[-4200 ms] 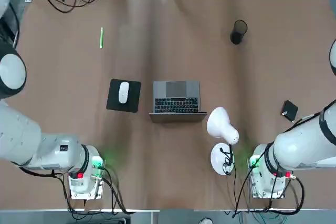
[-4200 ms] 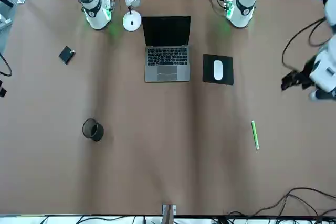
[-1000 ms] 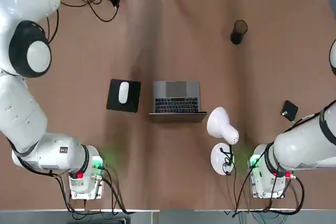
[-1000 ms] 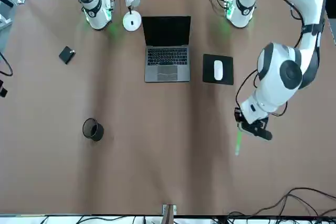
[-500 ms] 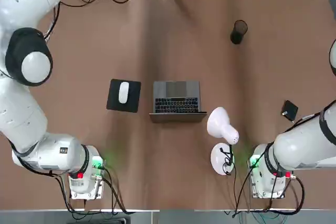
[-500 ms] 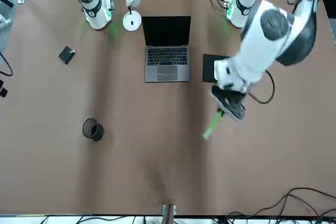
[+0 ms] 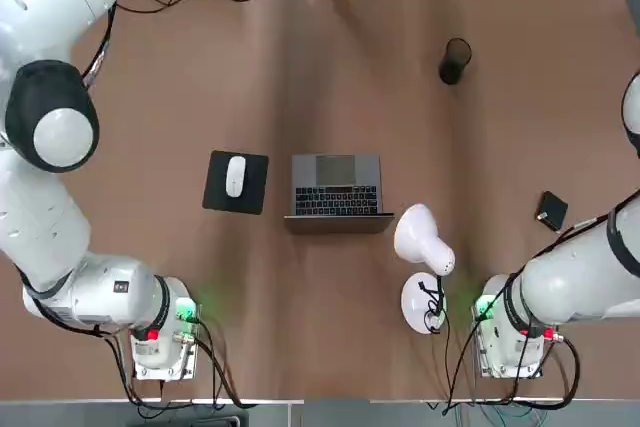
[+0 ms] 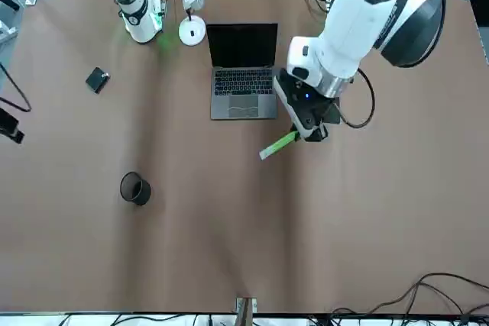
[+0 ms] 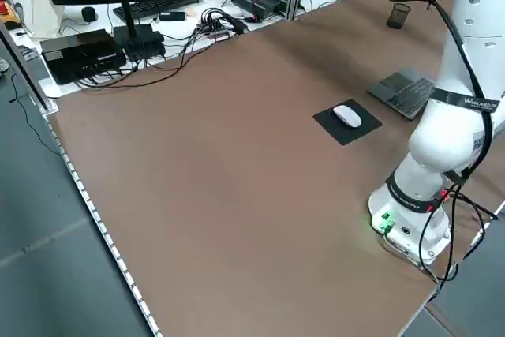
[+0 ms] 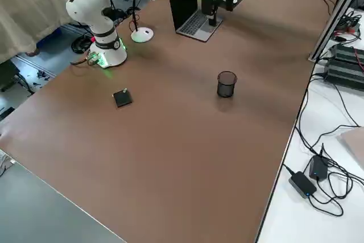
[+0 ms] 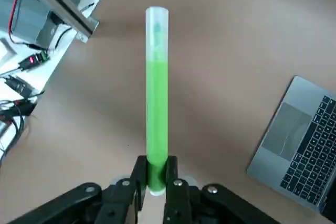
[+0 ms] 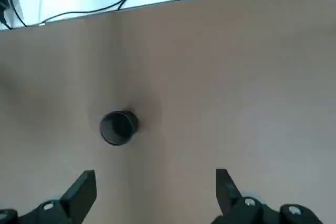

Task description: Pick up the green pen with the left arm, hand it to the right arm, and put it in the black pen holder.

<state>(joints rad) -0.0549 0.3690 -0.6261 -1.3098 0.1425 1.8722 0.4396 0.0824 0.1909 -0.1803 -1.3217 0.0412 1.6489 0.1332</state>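
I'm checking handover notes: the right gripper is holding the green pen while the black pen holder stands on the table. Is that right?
Not quite: the left gripper holds the green pen, as the left wrist view shows.

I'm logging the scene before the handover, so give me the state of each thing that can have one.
Left gripper: shut on the pen.
Green pen: held near one end, off the table.
Right gripper: open, empty.
Black pen holder: upright, empty.
Laptop: lid open, screen dark.
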